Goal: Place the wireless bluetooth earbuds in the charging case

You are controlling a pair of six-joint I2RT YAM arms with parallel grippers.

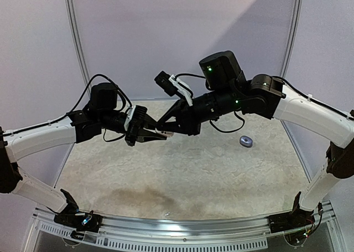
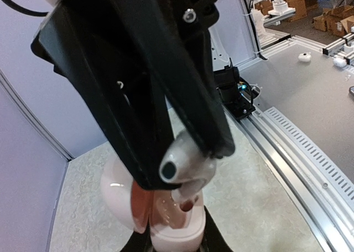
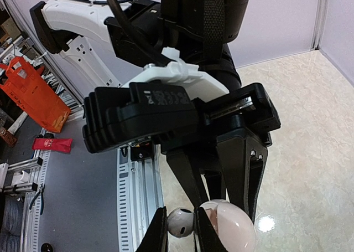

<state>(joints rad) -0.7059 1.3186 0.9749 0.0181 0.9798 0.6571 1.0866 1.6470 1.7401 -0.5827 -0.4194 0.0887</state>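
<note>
Now, right jaws pinched one earbud (image 3: 180,223), left jaws gripped one open case (image 3: 232,230), one oval pod (image 1: 246,142) lay on the tabletop (image 1: 182,174).

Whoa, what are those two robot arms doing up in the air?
They're tucking an earbud away. The left gripper holds a small open case above the table. The right gripper pinches the white earbud with its stem right at the case's opening, not fully in yet. A small bluish thing lies on the table to the right.
</note>
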